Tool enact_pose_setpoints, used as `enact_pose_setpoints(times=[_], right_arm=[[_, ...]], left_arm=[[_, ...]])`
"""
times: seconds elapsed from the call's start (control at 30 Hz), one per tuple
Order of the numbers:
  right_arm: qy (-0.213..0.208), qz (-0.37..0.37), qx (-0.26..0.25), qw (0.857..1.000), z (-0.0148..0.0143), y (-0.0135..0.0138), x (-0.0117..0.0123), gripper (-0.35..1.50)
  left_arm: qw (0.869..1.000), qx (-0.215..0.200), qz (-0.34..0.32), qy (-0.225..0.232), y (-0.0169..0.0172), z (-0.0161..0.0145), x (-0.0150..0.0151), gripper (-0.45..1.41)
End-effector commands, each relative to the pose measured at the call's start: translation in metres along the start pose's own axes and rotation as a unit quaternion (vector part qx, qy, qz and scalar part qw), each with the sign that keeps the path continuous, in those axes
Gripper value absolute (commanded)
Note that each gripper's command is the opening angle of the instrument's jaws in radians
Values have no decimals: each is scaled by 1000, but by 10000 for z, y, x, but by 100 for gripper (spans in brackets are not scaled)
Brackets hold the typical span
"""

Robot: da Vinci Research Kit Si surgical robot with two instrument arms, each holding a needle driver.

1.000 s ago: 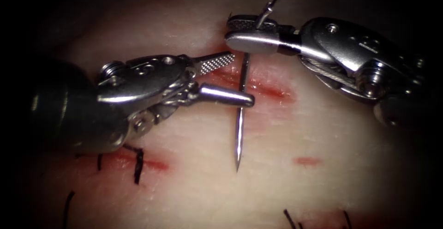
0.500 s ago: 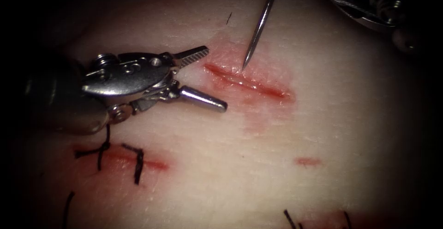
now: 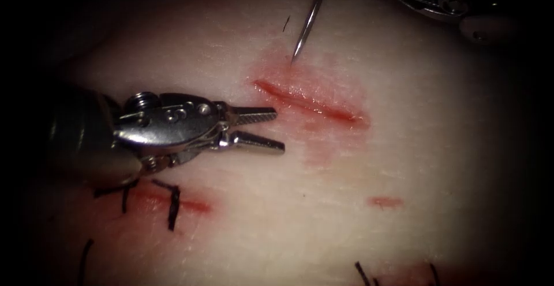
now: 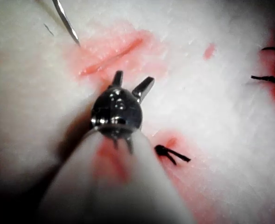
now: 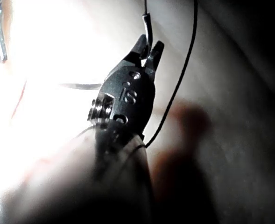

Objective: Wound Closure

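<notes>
Only wrist-side: needle [image 5: 147, 29] in right hand [image 5: 148, 50].

You are working at a surgical training bench in a lab: a pale slab of pork-belly tissue [image 3: 404, 159] fills the frame, with a short red cut [image 3: 311, 102] at upper centre and dark stitched thread ends [image 3: 172, 205] at lower left over another red-stained cut.
</notes>
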Motion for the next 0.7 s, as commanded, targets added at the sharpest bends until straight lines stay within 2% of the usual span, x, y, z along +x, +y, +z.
enact_pose_setpoints(times=[0.03, 0.27, 0.5, 0.7], right_arm=[[-2, -8, 2, 1000, 10, 5, 2, -35], [-9, -43, 4, 999, 12, 3, 0, -35], [-10, -62, 12, 998, 9, -23, -16, -35], [-3, -54, 12, 998, 8, -25, -4, -35]], left_arm=[[1000, -1, 0, 0, -1, 7, -3, 31], [1000, -3, 1, -2, 2, 7, -3, 27], [1000, -5, 2, -2, 3, 6, -1, 27], [1000, -5, 3, -2, 3, 5, -1, 27]])
